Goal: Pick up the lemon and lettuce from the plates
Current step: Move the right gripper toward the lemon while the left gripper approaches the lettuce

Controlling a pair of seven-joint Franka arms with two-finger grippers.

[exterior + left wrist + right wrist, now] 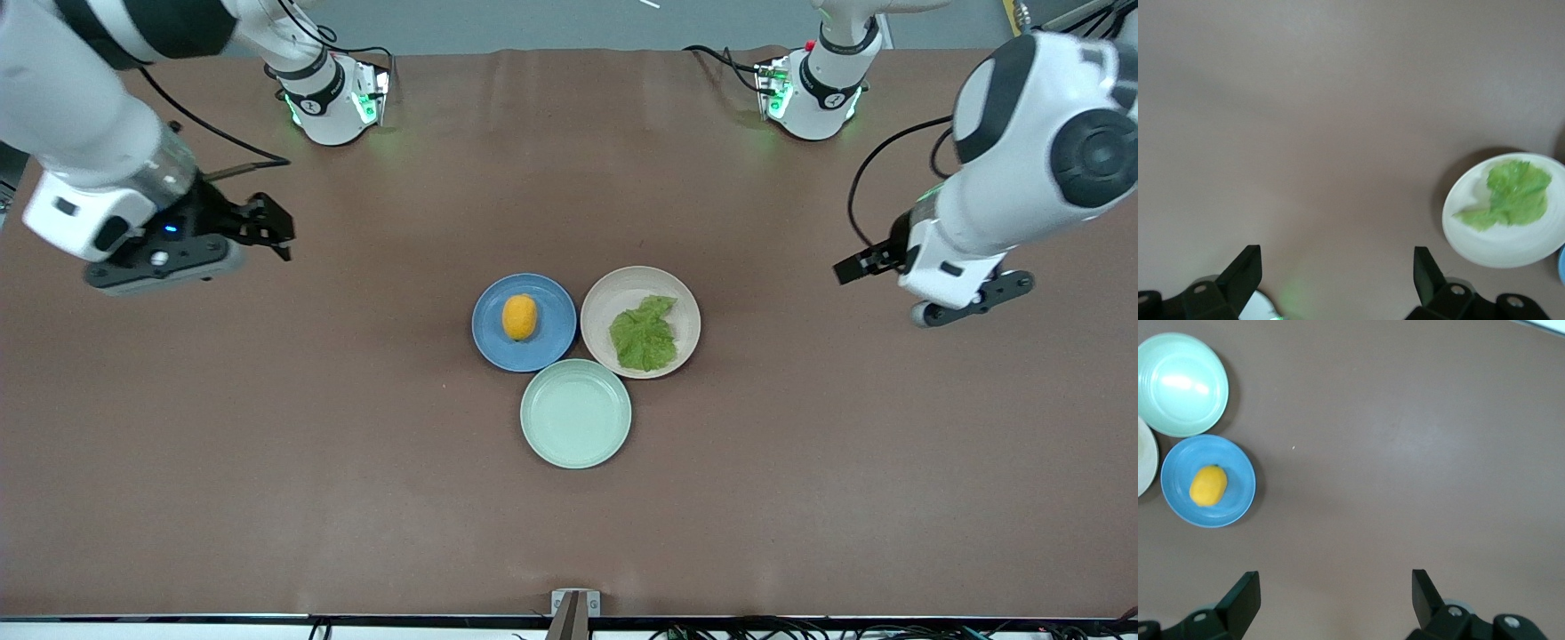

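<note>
The lemon (pixel 519 317) lies on the blue plate (pixel 553 336) at mid-table. The lettuce (pixel 644 334) lies flat on the beige plate (pixel 622 286) beside it, toward the left arm's end. My right gripper (pixel 267 227) is open and empty over bare table toward the right arm's end. Its wrist view (pixel 1335 590) shows the lemon (pixel 1208 486) on the blue plate (pixel 1239 495). My left gripper (pixel 858 264) is open and empty over bare table toward the left arm's end. Its wrist view (pixel 1337 267) shows the lettuce (pixel 1513 193) on the beige plate (pixel 1471 230).
An empty mint-green plate (pixel 575 413) sits nearer to the front camera, touching both other plates; it also shows in the right wrist view (pixel 1181 383). The brown table (pixel 267 444) spreads wide around the plates. The arm bases stand along the table's edge farthest from the front camera.
</note>
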